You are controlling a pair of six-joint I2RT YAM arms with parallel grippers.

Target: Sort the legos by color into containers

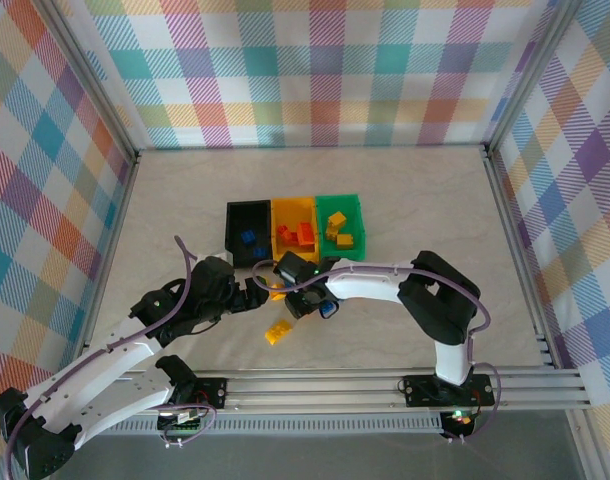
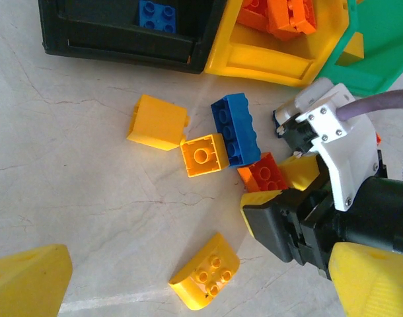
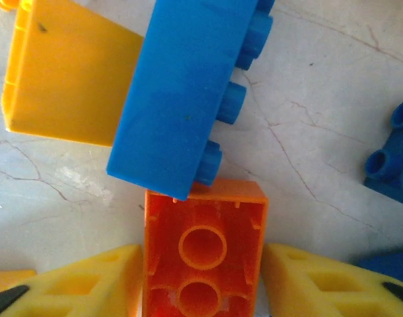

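Tabletop [image 1: 165, 210] in a pale marble pattern is carrying the whole scene, with checked walls [image 1: 315, 70] standing around it. Both arms are reaching inward from the near edge and are meeting just in front of the containers.

The three bins are sitting joined in a row near the middle of the table. The black bin [image 1: 230, 230] is holding blue bricks [image 1: 250, 240], the yellow-orange bin [image 1: 275, 222] is holding orange-red bricks [image 1: 297, 235], and the green bin [image 1: 341, 198] is holding yellow bricks [image 1: 338, 228].

The left gripper [image 1: 255, 296] is hovering well above the loose pile with its yellow fingers [image 2: 26, 277] spread wide and nothing between them. The right gripper [image 3: 203, 277] is pointing down at the same pile, its jaws narrowed so that each finger is closing in on one side of an orange-red brick [image 3: 205, 244], which is lying with its hollow underside showing.

The rest of the loose legos are lying on the table just in front of the bins. A blue brick [image 2: 236, 129] is touching the far end of the orange-red one. A large yellow brick [image 2: 157, 122] is lying on its side beside it, and a small yellow brick [image 2: 203, 155] is resting against both. A sloped yellow brick [image 2: 205, 271] is sitting apart, nearer the arm bases. Another blue piece [image 3: 393, 158] is lying to the right of the orange-red brick.
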